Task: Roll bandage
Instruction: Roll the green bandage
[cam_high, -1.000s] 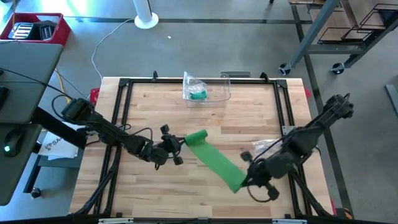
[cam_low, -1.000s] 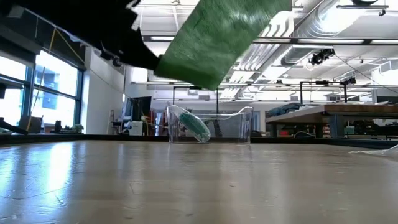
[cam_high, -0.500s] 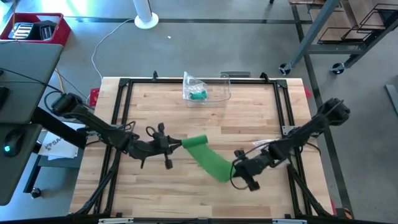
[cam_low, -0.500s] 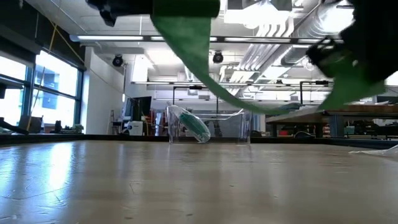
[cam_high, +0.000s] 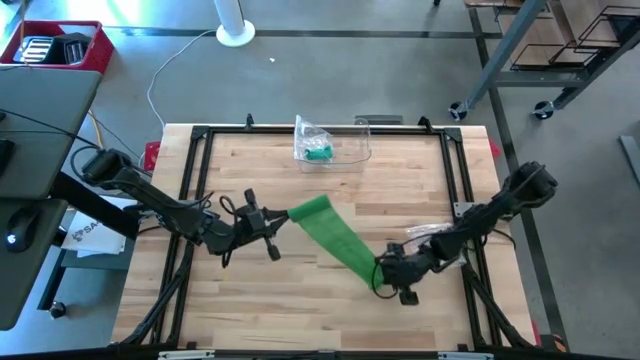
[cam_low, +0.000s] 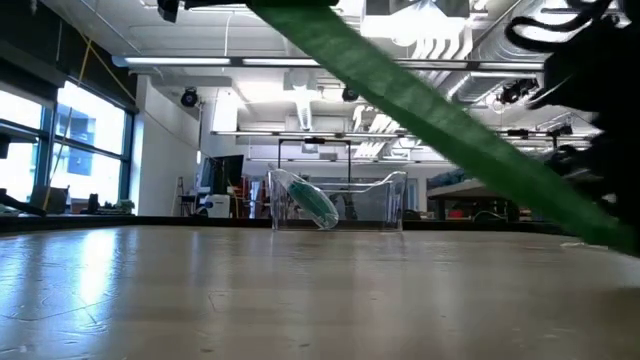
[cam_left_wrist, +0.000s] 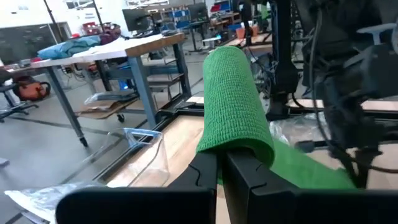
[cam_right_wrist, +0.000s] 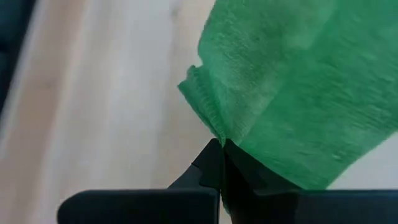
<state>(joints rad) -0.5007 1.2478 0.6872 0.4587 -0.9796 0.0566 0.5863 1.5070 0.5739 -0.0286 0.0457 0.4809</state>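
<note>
A green bandage (cam_high: 335, 240) stretches as a flat strip above the wooden table (cam_high: 250, 300), clear of it. My left gripper (cam_high: 278, 222) is shut on its rolled end (cam_high: 308, 210) near the table's middle. My right gripper (cam_high: 383, 272) is shut on its other end, lower and toward the table's right. In the low view the strip (cam_low: 440, 110) slants down from upper left to my right gripper (cam_low: 600, 150). My left gripper pinches the lower edge of the bandage's rolled end (cam_left_wrist: 233, 146) between its two fingers. It comes in level from the table's left. The roll curls over the fingertips, lifted clear. My right gripper pinches the bunched edge of the bandage's free end (cam_right_wrist: 208, 121) between its fingertips, slanting down from the table's right. The strip runs taut away from it, above the table.
A clear plastic box (cam_high: 335, 140) holding a bag with a teal item stands at the table's far edge, also in the low view (cam_low: 335, 200). A crumpled clear bag (cam_high: 425, 235) lies by my right arm. A black frame (cam_high: 195, 180) rims the table.
My right gripper has sunk toward the table with the bandage's free end and rolled. My left gripper has risen with the rolled end. The strip, sagging half a second ago, is now drawn taut and slants down toward my right gripper.
</note>
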